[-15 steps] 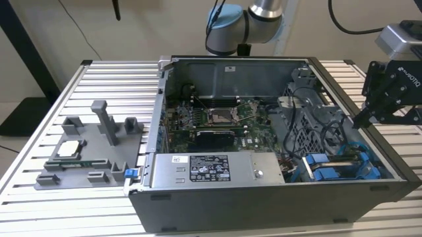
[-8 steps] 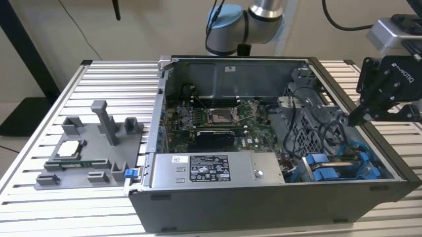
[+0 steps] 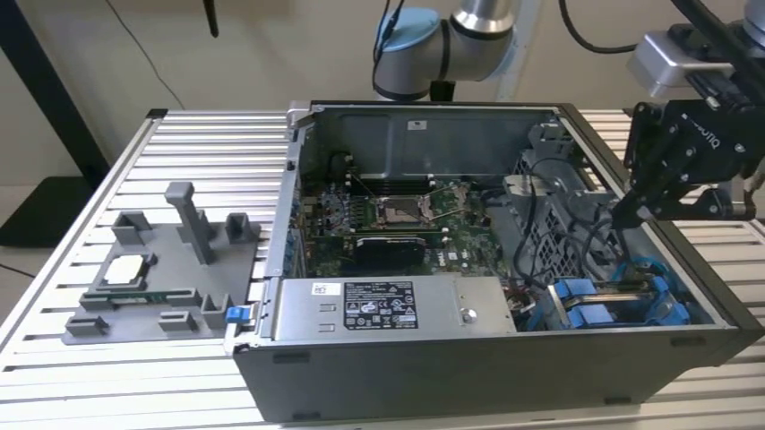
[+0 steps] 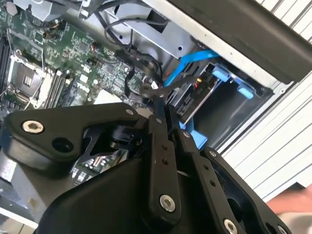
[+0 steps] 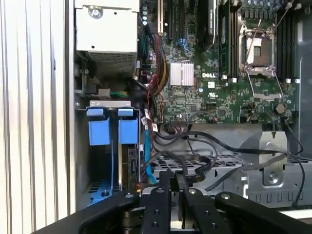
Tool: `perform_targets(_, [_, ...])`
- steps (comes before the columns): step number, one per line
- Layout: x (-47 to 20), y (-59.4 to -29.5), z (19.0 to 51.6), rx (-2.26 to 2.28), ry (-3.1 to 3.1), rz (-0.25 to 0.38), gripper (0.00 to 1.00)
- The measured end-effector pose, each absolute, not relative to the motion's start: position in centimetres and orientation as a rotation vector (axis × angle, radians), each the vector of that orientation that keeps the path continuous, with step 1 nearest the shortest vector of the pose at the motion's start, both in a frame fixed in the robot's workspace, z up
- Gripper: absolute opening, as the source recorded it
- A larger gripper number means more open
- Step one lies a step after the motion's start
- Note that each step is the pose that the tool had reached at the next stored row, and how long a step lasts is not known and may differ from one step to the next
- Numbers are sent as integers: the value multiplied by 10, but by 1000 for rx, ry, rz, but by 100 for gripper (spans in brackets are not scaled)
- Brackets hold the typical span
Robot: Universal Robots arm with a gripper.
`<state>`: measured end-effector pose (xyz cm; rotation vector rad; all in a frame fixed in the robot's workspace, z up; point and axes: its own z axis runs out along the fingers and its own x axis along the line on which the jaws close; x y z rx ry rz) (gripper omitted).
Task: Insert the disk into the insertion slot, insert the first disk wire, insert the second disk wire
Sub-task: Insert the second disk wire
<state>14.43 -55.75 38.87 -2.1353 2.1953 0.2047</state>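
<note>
The big open computer case (image 3: 478, 376) sits on the slatted table (image 3: 179, 143). In the case's corner beside its grey power box (image 3: 371, 309), the metal slot (image 5: 103, 103) already has the disk (image 4: 192, 97) sitting in it, blue frame and all.

The claw (image 4: 161, 109) hangs inside the case, just over that corner. It is clenched, and as far as I can make out it is pinching the end of a black wire (image 4: 146, 92).

My worry is the crowding. A tangle of loose black cables (image 5: 204, 146) lies across the case floor near the claw, and a flat blue cable (image 4: 195, 61) runs right by the disk. The stiff wire could twist in the grip and meet the disk's socket crooked. Pushing then might bend the plug, or nudge the disk back out of the slot. The claw's wide arms could also snag a loop and drag it.
</note>
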Motion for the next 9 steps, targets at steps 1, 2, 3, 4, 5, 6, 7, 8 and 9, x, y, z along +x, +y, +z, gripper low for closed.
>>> perform_targets(1, [141,-558,389,-2135,2194,195,0])
perform_targets(2, [139,-559,389,-2136,2195,185,0])
perform_targets(3, [138,-560,389,-2138,2196,176,0])
perform_targets(4, [136,-561,389,-2140,2198,166,0])
perform_targets(5, [135,-562,389,-2142,2200,156,0])
perform_targets(6, [133,-564,389,-2144,2202,147,0])
perform_targets(7, [132,-565,389,-2146,2205,138,0])
perform_targets(8, [131,-566,389,-2149,2207,129,0])
perform_targets(9, [129,-567,389,-2150,2208,119,0])
